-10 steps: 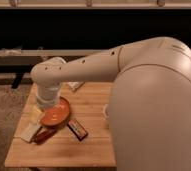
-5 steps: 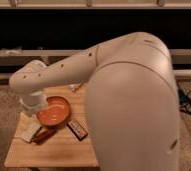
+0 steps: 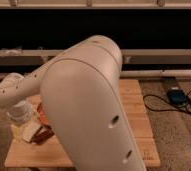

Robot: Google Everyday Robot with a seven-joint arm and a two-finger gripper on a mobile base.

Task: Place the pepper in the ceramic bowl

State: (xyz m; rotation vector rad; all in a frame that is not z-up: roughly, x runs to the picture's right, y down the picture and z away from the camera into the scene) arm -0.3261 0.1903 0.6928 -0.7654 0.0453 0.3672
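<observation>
My big white arm fills the middle of the camera view and hides most of the table. Only an orange sliver of the ceramic bowl (image 3: 42, 118) shows at the arm's left edge. A slim dark-red thing, which looks like the pepper (image 3: 41, 134), lies on the table just in front of the bowl, partly under the arm. My gripper (image 3: 23, 120) hangs down at the far left over the table's left end, right beside the bowl and just above the pepper and a pale block.
A pale beige block (image 3: 19, 133) lies at the table's left end under the gripper. The wooden table (image 3: 135, 116) shows bare slats to the right. A dark box (image 3: 176, 96) and black cables (image 3: 189, 112) lie on the floor at right. A dark shelf runs behind.
The arm has swung closer and now covers most of the bowl and the dark packet. The gripper has moved left and down to the table's left end.
</observation>
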